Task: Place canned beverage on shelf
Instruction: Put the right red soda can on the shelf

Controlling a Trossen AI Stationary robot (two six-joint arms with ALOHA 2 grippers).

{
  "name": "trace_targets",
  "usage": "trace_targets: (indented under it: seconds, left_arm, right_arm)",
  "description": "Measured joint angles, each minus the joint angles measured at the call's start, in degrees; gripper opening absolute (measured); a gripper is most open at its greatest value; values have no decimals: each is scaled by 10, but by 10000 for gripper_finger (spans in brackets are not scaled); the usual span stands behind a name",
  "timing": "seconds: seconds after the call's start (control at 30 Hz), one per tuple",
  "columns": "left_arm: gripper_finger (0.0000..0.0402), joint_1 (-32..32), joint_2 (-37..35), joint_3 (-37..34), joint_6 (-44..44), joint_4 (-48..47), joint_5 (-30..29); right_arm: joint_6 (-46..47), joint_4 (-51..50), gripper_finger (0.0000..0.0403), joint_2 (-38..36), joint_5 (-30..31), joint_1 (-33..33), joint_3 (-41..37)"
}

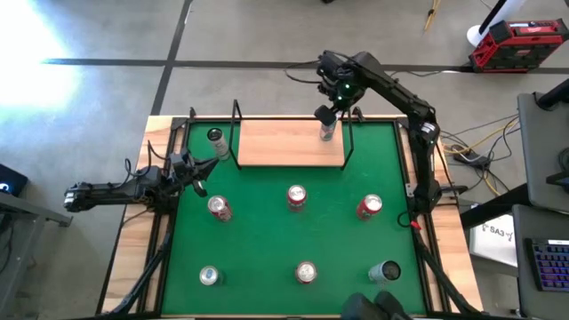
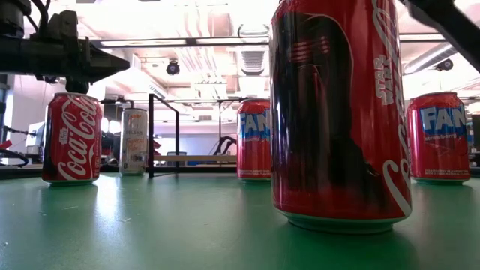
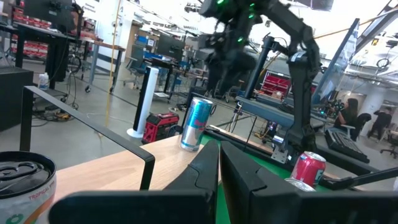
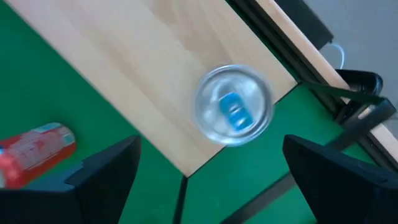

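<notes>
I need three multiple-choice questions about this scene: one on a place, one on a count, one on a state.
1. Where does the silver-blue can stand?
A. on the wooden shelf
B. on the green mat
C. on the floor

2. How many cans with red sides stand on the green mat?
A. one
B. four
C. six

3. How is the right gripper?
A. shut on the can
B. open above the can
C. resting on the mat

Answers: 1 A, the can stands near the board's right end. 2 B, the high view shows four. 3 B, its fingers stand wide apart, clear of the can's top.
</notes>
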Motion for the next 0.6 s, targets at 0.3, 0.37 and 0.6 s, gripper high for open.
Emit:
trace_targets:
  seconds: [0.3,0.37,0.6]
  left_arm:
    - [0,0,0,0,0,0,0]
    - [0,0,0,0,0,0,0]
    - [0,0,0,0,0,0,0]
  right_arm:
    - [113,1,384,-111,38,91,-75]
    - [154,1,384,-147,66,120,-119]
    - [362,-1,384,-278,89,213,-286]
